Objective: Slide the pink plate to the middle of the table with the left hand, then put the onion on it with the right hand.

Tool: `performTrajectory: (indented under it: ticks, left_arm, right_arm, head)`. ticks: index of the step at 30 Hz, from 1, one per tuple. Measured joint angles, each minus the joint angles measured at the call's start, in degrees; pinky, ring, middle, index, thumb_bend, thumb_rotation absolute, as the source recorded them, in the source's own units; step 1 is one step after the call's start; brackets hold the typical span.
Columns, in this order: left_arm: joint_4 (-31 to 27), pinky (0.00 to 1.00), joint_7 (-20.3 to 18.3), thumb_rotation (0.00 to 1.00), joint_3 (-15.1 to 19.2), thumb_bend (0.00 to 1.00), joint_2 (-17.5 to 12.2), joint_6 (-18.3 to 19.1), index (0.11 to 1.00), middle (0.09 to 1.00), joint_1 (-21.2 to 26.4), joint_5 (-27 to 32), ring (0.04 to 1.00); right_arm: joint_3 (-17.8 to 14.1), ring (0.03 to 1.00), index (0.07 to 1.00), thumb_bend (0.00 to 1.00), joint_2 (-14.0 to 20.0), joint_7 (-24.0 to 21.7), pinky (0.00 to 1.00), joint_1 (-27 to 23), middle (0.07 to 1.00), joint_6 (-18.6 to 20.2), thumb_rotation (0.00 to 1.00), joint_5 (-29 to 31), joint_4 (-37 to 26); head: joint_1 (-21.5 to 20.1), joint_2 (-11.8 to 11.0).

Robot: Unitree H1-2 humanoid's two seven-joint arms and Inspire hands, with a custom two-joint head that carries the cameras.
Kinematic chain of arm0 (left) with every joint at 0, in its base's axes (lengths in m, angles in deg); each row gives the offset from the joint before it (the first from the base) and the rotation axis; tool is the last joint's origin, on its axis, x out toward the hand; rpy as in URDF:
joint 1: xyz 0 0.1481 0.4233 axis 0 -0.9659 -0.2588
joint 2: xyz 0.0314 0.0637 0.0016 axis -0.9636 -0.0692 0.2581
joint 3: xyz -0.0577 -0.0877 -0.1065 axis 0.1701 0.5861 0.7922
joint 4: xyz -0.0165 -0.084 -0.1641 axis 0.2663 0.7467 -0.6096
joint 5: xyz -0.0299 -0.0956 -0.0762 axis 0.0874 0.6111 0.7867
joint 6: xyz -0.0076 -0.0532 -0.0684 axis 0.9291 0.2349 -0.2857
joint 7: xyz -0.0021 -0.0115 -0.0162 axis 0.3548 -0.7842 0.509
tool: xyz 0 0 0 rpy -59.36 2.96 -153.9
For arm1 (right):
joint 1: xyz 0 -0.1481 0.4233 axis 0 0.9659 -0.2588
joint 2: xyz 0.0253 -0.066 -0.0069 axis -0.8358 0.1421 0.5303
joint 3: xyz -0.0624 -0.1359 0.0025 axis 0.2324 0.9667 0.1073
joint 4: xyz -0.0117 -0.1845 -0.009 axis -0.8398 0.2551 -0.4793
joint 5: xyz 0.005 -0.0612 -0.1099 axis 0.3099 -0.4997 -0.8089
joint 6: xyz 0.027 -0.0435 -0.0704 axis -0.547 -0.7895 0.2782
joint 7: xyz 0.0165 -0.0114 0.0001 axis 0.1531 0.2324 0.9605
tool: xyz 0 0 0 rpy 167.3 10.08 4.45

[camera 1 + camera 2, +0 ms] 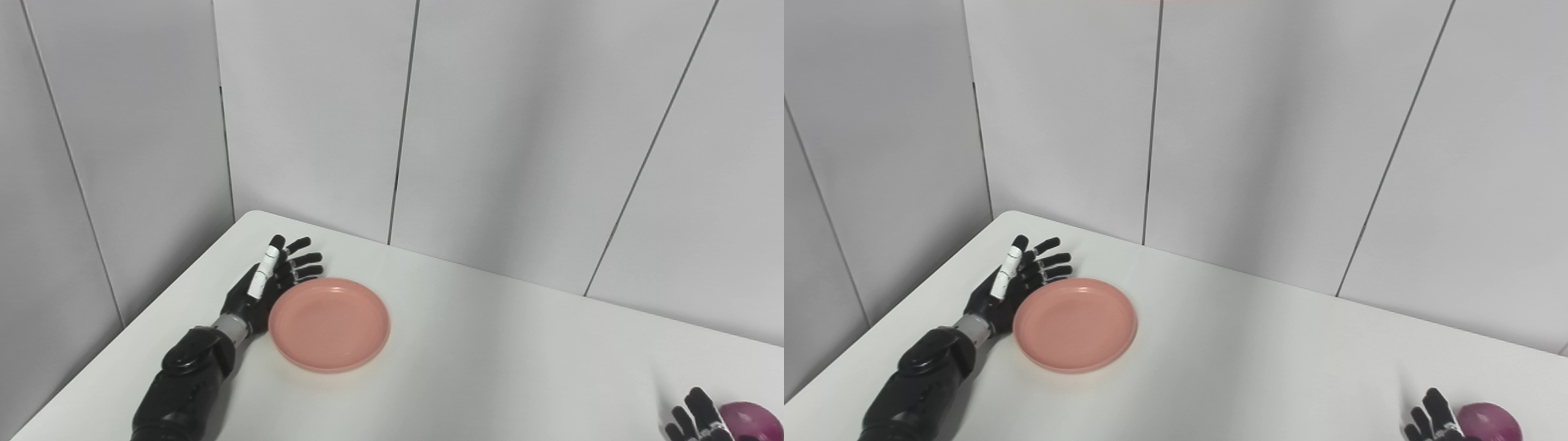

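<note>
A pink plate [329, 324] lies flat on the white table [490, 343], left of the middle. My left hand [269, 282] stands on its edge against the plate's left rim, fingers straight and spread, holding nothing. At the bottom right corner a purple onion [1488, 421] rests on the table. My right hand [1432, 421] shows only its fingertips there, just left of the onion, with the fingers apart and not wrapped around it. The rest of that hand is cut off by the picture's edge.
Grey wall panels [490, 122] close in behind the table and along its left side. The table's rounded back corner [254, 215] is just beyond my left hand. Bare tabletop stretches between plate and onion.
</note>
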Motion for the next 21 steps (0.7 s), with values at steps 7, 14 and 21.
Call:
performTrajectory:
  ticks: [7, 14, 21]
  left_arm:
    - [-2.7, 0.77, 0.16, 0.87, -1.82, 0.87, 1.97, 0.76, 0.853, 0.775, -0.8, -0.07, 0.757]
    - [-7.95, 0.78, 0.23, 0.86, -2.92, 0.9, 3.91, 3.99, 0.867, 0.782, -2.76, -0.06, 0.771]
    - [-12.02, 0.81, 0.23, 0.88, -3.79, 0.87, 5.2, 6.97, 0.867, 0.772, -4.46, -0.01, 0.772]
  right_arm:
    - [0.2, 0.978, 0.931, 0.8, -0.04, 0.63, 1.0, 0.0, 0.963, 0.02, 0.85, -0.18, -0.14]
    - [0.5, 0.938, 0.897, 0.86, -0.27, 1.37, 0.95, 0.08, 0.931, 0.09, 0.78, -1.23, -0.84]
    - [1.58, 0.921, 0.883, 0.88, -1.89, 2.88, 0.91, 1.83, 0.915, 1.07, 0.76, -2.44, -3.47]
  head:
    - [-1.76, 1.32]
    - [-5.7, 3.95]
    - [-10.19, 6.42]
